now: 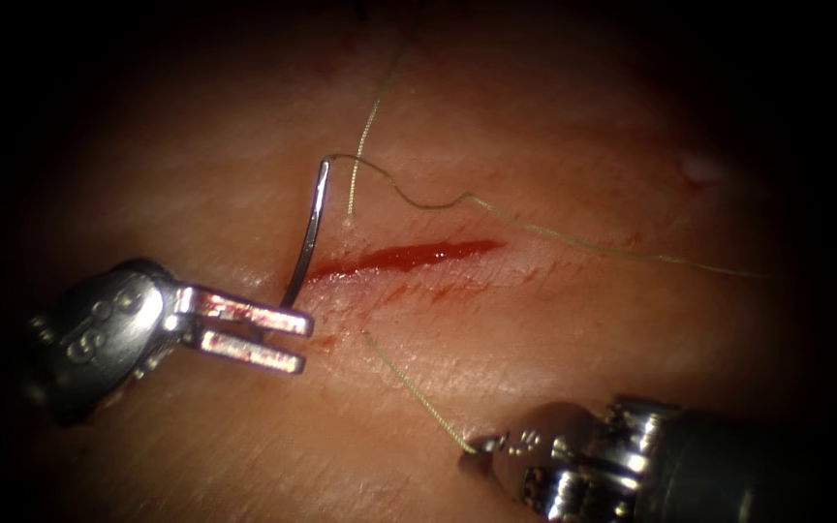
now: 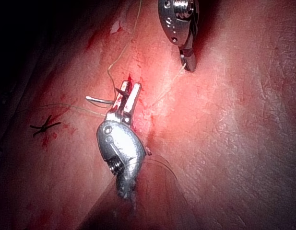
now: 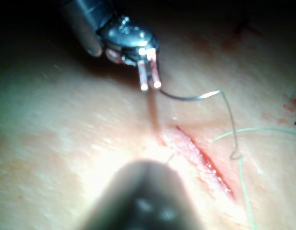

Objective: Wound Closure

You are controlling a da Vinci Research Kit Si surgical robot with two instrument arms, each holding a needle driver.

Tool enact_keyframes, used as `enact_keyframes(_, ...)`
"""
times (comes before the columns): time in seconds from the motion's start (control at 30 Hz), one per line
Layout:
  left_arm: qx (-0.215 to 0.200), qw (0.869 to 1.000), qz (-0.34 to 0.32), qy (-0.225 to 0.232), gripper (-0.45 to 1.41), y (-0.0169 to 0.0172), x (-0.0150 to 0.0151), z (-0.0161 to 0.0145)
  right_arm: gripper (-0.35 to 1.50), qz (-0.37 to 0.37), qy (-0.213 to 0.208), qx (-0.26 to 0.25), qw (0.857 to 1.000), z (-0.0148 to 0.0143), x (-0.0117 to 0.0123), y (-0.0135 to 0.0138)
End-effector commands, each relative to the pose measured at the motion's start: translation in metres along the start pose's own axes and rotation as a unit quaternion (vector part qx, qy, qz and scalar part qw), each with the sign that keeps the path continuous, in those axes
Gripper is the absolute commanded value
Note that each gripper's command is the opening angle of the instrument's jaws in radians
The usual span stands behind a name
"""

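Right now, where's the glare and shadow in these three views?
Endoscope view: dark rim; glints on the fingers of the left tool, shut on the needle near its tip, clear of the tissue. Left wrist view: light pools by the fingers, darkness beyond. Right wrist view: glare on tissue before the right tool, shut on the thread.

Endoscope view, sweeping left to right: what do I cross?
Left tool, jaws holding the needle at one end → needle rising beside the cut's left end → cut with red fluid → right tool, jaws holding the thread.
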Motion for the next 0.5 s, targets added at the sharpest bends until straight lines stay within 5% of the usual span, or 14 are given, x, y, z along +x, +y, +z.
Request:
enact_keyframes(0.03, 0.000, 1.000, 0.001, 0.000, -0.45, -0.0004, -0.0006, 0.0003, -0.35, 0.000, 0.000, 0.001, 1.000, 0.0005, 0.0001, -0.0002)
enact_keyframes(0.5, 0.000, 1.000, 0.001, 0.000, -0.45, -0.0004, -0.0006, 0.0002, -0.35, 0.003, -0.001, 0.015, 1.000, -0.0007, -0.0026, -0.0017)
